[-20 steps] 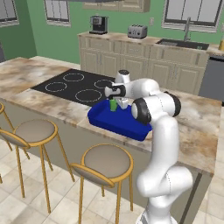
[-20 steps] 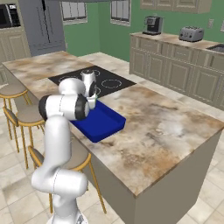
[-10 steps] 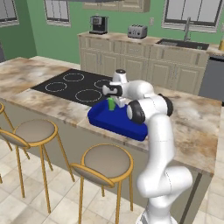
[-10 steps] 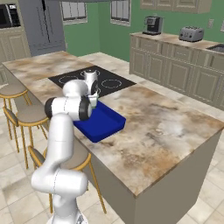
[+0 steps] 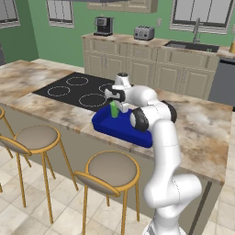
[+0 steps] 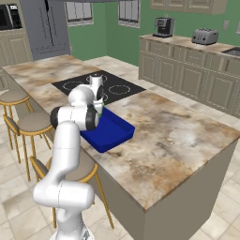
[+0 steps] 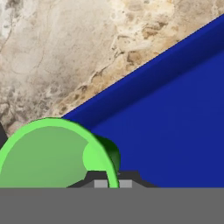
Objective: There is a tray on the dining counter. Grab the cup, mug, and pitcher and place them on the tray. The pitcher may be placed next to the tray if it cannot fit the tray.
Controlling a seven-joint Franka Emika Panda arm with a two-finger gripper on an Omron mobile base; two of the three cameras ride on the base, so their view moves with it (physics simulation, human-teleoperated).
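Green walls and beige cabinets back the dining counter (image 5: 202, 124), whose marbled top carries a black cooktop (image 5: 80, 89) on its left part. From the left base view, the cup (image 5: 113, 109) stands upright, its long axis vertical and its mouth up, over the far left part of the tray (image 5: 120, 128); I cannot tell whether its base touches the tray floor. My gripper (image 5: 115, 104) comes down on it from above, jaws drawn in tight on the rim. From the right base view, the blue tray (image 6: 111, 133) lies near the counter's (image 6: 187, 136) near edge, just in front of the cooktop (image 6: 117, 89); my own arm hides most of the cup and my gripper (image 6: 99, 106), so only a sliver of green shows. From the hand view, the cup's (image 7: 48, 153) open mouth faces the camera at lower left, my fingertips (image 7: 125, 182) pinch its rim, one inside and one outside, and the tray's (image 7: 175, 135) floor below it lies bare, the rim running diagonally against the stone (image 7: 65, 52).
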